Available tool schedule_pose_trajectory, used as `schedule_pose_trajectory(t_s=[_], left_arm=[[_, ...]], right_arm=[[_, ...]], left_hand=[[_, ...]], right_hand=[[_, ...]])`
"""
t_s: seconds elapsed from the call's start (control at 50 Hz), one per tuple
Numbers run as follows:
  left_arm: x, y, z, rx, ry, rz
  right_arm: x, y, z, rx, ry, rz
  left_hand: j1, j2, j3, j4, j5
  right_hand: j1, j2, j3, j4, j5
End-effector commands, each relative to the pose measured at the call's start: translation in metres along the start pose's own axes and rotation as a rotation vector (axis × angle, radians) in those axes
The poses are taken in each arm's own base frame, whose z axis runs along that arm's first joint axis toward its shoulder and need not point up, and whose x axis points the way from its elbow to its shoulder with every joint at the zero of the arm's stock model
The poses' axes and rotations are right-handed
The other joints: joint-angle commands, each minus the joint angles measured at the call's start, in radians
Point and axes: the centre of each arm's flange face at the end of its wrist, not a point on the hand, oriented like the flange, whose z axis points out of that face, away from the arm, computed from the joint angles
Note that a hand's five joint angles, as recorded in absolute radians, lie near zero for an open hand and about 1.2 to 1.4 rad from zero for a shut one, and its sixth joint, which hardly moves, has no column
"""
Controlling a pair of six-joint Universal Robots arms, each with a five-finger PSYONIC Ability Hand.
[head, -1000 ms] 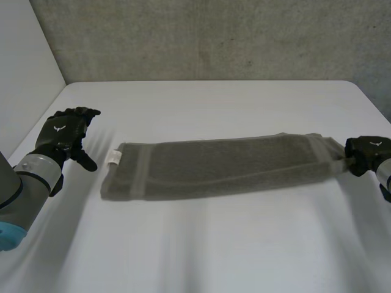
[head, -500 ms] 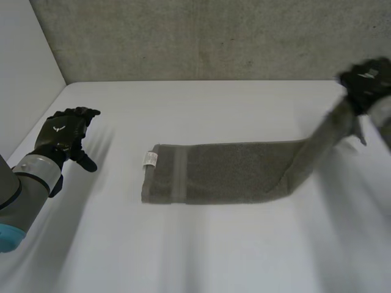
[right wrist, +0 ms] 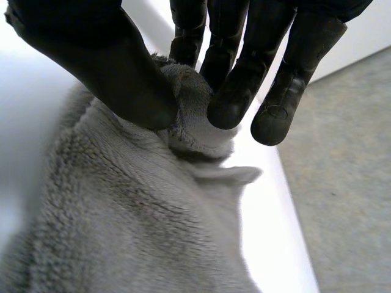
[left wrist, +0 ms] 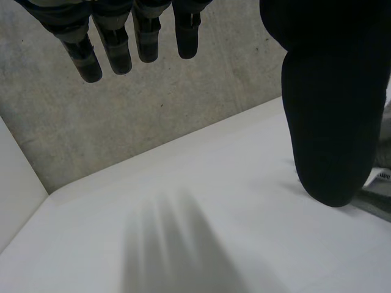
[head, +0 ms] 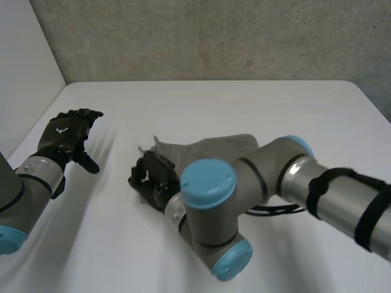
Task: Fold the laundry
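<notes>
One grey towel (head: 214, 146) (bunched up) pinched by the right robot hand (head: 149, 177); left robot hand (head: 61, 135) spread, empty

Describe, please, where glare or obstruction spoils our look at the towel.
Head view: even light, no glare on the table, but the right arm hides much of the towel. Right wrist view: the table beside the towel is washed out white; the right hand pinching the towel is dark. Left wrist view: the open left hand is dark against the wall.
</notes>
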Motion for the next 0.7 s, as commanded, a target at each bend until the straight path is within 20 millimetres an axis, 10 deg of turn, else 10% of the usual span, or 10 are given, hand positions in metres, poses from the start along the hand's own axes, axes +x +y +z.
schedule_pose_trajectory(t_s=[0.02,0.04,0.08,0.12,0.32,0.46,0.7], left_arm=[[0.001,0.001,0.0,0.013,0.0,0.004],[0.001,0.001,0.0,0.013,0.0,0.004],[0.001,-0.001,0.001,0.031,0.001,0.008],[0.003,-0.001,0.001,0.038,0.007,0.01],[0.024,-0.013,-0.001,0.076,0.064,0.021],[0.063,-0.025,-0.011,0.112,0.172,0.028],[0.119,-0.007,-0.014,0.085,0.319,0.042]], right_arm=[[0.003,-0.012,-0.006,0.021,0.001,0.02],[0.003,-0.012,-0.006,0.021,0.001,0.02],[0.01,-0.017,-0.01,0.023,0.01,0.046],[0.014,-0.019,-0.014,0.02,0.011,0.06],[0.078,-0.033,-0.048,0.012,0.114,0.231],[0.142,0.007,-0.084,-0.064,0.259,0.49],[0.123,0.084,-0.115,-0.252,0.197,0.624]], left_hand=[[-0.004,0.003,0.008,0.009,-0.033],[-0.004,0.003,0.008,0.009,-0.033],[-0.004,0.003,0.008,0.009,-0.033],[-0.004,0.003,0.008,0.009,-0.033],[-0.004,0.003,0.008,0.009,-0.033],[0.005,0.012,0.017,0.017,-0.024],[0.019,0.027,0.032,0.032,-0.009]], right_hand=[[0.083,0.069,0.052,0.058,0.067],[0.083,0.069,0.052,0.058,0.067],[-1.026,-1.04,-1.058,-1.052,-1.043],[-1.139,-1.152,-1.17,-1.164,-1.155],[-1.139,-1.152,-1.17,-1.164,-1.155],[-1.139,-1.152,-1.17,-1.164,-1.155],[-1.139,-1.152,-1.17,-1.164,-1.155]])
